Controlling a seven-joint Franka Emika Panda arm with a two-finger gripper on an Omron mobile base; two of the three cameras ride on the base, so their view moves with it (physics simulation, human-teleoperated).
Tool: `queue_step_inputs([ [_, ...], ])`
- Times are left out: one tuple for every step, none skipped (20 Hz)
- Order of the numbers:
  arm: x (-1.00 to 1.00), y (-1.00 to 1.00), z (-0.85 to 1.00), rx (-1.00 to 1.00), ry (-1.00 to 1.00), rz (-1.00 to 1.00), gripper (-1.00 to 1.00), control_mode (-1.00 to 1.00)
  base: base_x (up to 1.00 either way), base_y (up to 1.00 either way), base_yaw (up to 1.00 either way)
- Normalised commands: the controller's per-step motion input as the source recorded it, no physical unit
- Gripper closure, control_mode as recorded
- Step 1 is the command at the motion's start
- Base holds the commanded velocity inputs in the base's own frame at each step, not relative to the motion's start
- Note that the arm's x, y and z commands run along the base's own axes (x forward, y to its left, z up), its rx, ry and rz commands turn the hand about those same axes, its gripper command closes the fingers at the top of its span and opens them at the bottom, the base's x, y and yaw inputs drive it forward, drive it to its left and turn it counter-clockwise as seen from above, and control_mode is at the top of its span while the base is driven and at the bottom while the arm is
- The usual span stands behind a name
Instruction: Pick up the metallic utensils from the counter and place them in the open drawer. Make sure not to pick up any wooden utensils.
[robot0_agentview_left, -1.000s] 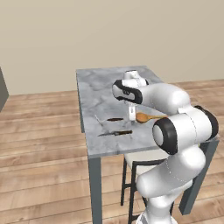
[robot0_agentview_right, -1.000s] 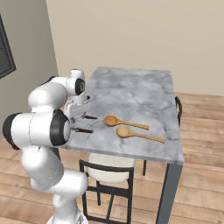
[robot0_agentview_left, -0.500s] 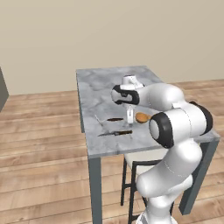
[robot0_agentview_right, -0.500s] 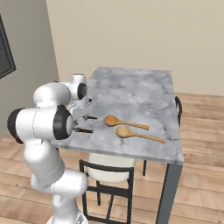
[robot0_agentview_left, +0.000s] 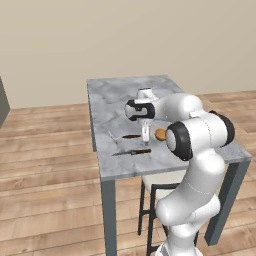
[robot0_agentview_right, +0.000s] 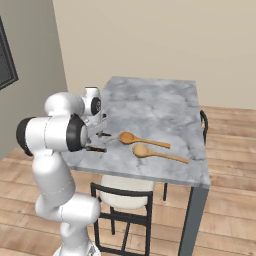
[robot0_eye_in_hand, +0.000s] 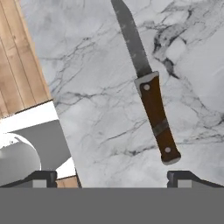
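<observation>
No readable text, no labels, no brands, no numbers, no signs on anything

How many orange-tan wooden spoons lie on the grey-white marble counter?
2. One orange-tan wooden spoon lies near the counter's middle; the second wooden spoon lies just beside it, closer to the chair-side edge. The arm could hide other things.

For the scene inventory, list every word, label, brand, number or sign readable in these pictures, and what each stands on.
None: no readable text shows in any view.
The knife has a plain blade and a brown riveted handle, no brand mark.
The marble counter, both wooden spoons and the robot arm bear no lettering.
The open fingers above the knife are unmarked too.
</observation>
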Motion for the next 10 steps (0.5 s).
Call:
queue_step_inputs([
  [0.13,0.09,-0.23,-0.06,0.00,0.00,-1.00,-1.00,0.00,0.00,0.00],
  [0.11,0.10,-0.25,-0.08,0.00,0.00,-1.00,-1.00,0.00,0.00,0.00],
  [0.07,0.11,-0.27,-0.10,0.00,0.00,-1.00,-1.00,0.00,0.00,0.00],
  [0.00,0.11,-0.28,-0.13,-0.03,0.00,-1.00,-1.00,0.00,0.00,0.00],
  [0.00,0.11,-0.31,-0.11,-0.07,0.00,-1.00,-1.00,0.00,0.00,0.00],
  [0.00,0.09,-0.30,-0.10,-0.09,0.00,-1.00,-1.00,0.00,0.00,0.00],
  [0.00,0.09,-0.31,-0.10,-0.11,0.00,-1.00,-1.00,0.00,0.00,0.00],
  [0.00,0.09,-0.29,-0.09,-0.12,0.00,-1.00,-1.00,0.00,0.00,0.00],
  [0.00,0.09,-0.26,-0.07,-0.11,0.00,-1.00,-1.00,0.00,0.00,0.00],
  [0.00,0.09,-0.21,-0.04,-0.08,0.00,-1.00,-1.00,0.00,0.00,0.00],
])
